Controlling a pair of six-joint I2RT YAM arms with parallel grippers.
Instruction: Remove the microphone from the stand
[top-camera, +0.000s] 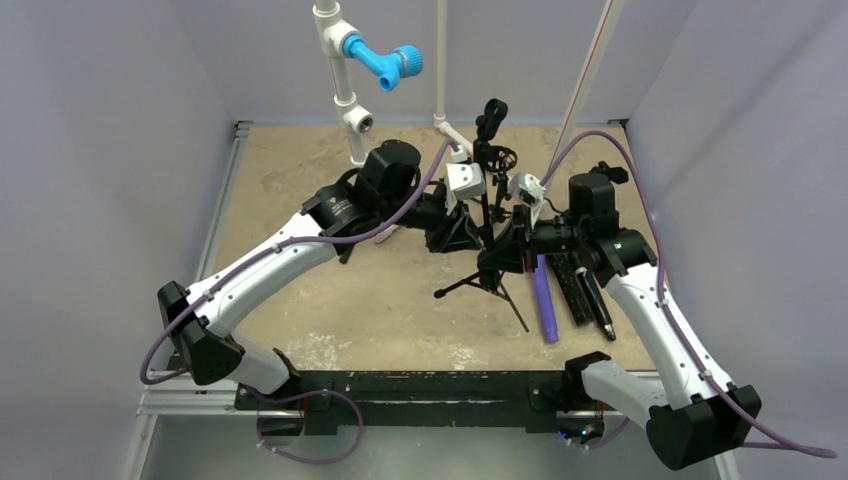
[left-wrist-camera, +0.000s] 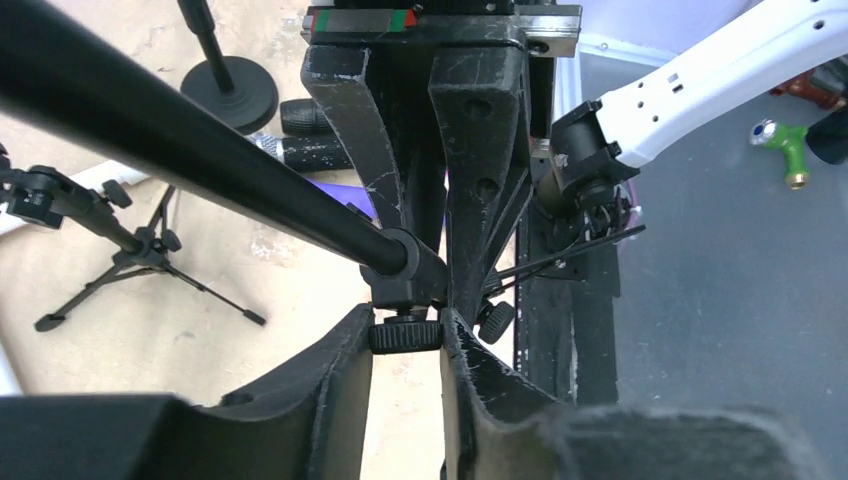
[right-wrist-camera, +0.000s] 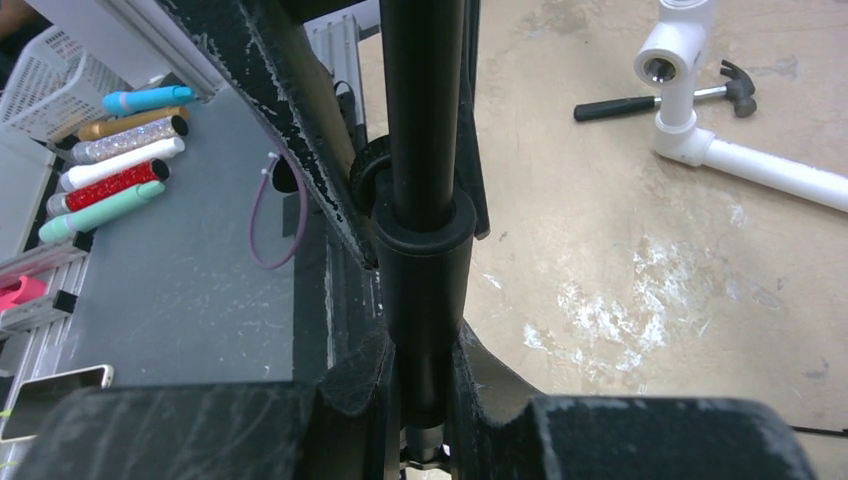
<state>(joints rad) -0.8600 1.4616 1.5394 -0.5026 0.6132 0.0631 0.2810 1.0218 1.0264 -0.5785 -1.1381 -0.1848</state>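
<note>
Stand (top-camera: 488, 275): purple tube (top-camera: 543, 300) just beside tripod legs.

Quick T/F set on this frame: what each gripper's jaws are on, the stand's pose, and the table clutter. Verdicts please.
1. The right gripper has its jaws clamped on the stand pole. True.
2. The left gripper has wide-open jaws with nothing between them. False: they sit against both sides of a knurled knob at the stand's joint.
3. The tripod stand lies tipped over on the table. False: it stands upright on its legs.
4. A purple cylinder lies on the table on the right arm's side. True.
</note>
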